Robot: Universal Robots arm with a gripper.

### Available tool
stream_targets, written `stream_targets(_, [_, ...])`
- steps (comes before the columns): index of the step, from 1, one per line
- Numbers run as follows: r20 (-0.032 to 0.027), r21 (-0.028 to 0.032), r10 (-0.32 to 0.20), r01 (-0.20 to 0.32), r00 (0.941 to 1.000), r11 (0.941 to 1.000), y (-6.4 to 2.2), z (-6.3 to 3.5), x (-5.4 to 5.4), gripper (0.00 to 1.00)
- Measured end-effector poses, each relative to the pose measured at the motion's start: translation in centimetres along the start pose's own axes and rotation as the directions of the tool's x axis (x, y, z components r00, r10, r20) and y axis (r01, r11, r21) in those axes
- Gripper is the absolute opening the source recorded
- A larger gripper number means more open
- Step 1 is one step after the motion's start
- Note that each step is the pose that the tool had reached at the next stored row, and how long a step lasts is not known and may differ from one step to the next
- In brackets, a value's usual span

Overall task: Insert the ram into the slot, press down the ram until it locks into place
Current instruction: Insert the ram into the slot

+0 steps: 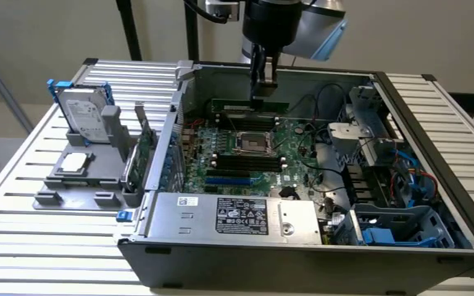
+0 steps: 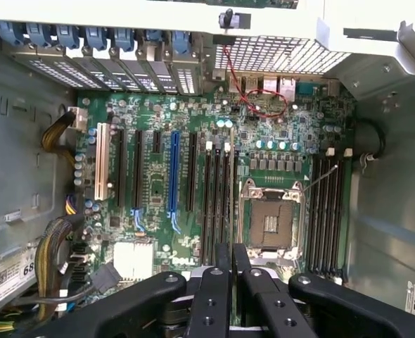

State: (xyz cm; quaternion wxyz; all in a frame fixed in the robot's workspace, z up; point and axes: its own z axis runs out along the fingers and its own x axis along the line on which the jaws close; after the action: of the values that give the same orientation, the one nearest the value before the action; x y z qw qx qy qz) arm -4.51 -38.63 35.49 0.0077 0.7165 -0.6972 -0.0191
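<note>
Your hand (image 1: 261,94) is clamped on the ram (image 1: 249,106), poised over the slot (image 2: 218,204). Insertion looks unfinished, I judge; pressing down and latching remain.

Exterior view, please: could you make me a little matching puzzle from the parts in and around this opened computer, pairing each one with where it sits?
Things:
1. ram
2. hard drive
3. silver socket
4. blue slot

Places:
A. upright on the grey stand, at the exterior view's left
B. middle of the motherboard
C. held in the pincer
D. beside the labelled metal box

Pairs: 1-C, 2-A, 3-B, 4-D.
</note>
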Motion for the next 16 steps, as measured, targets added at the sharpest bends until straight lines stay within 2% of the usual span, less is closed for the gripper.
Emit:
stream_targets(8, [0.0000, 0.0000, 0.000, 0.000, 1.0000, 1.0000, -0.50, 1.44, 0.0, 0.13])
stream_targets(16, [0.0001, 0.0000, 0.000, 0.000, 1.0000, 1.0000, -0.64, 2.88, 0.1, 0.13])
